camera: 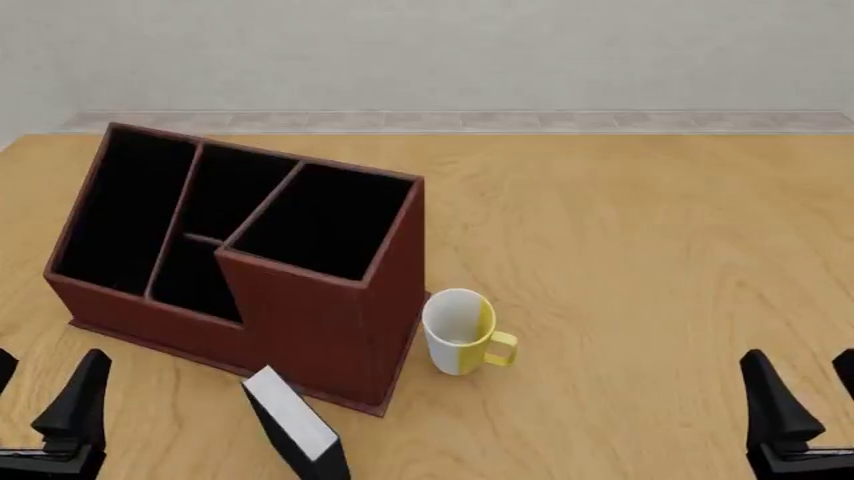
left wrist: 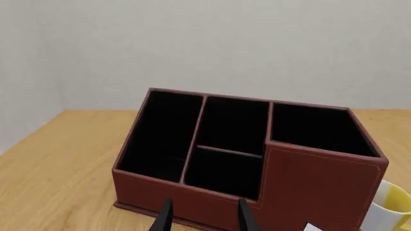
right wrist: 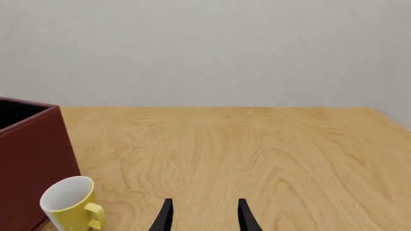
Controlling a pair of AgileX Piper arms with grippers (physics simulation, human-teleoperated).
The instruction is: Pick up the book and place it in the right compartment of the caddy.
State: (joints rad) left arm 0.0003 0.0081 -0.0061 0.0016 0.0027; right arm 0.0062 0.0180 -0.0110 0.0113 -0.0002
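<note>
Nearest to us, at the bottom edge of the front view, sit our two hands: the left hand (camera: 47, 405) low at the left corner and the right hand (camera: 798, 398) low at the right corner, both well apart from everything on the light wooden surface (camera: 641, 250). Each hand has its dark fingers spread with a clear gap between them and nothing held (the wrist views show the same for the left hand (left wrist: 202, 216) and the right hand (right wrist: 202, 215)).

Just beyond, between the hands but closer to the left one, we see the thick black-covered book with a white page block (camera: 296, 424). It stands on the surface with its white page edge facing up, just beside the near corner of the dark reddish-brown box caddy with a black interior (camera: 314, 330); we cannot tell whether the two touch.

Beside the caddy's right wall stands the white-and-yellow mug (camera: 463, 332), upright, its yellow handle pointing right.

The caddy itself lies turned at an angle on the left half of the surface. Its right compartment (camera: 327, 220), the largest squarish black-lined pocket, is nearest the mug and holds nothing we can see.

Farthest away runs the pale wall (camera: 427, 50).
</note>
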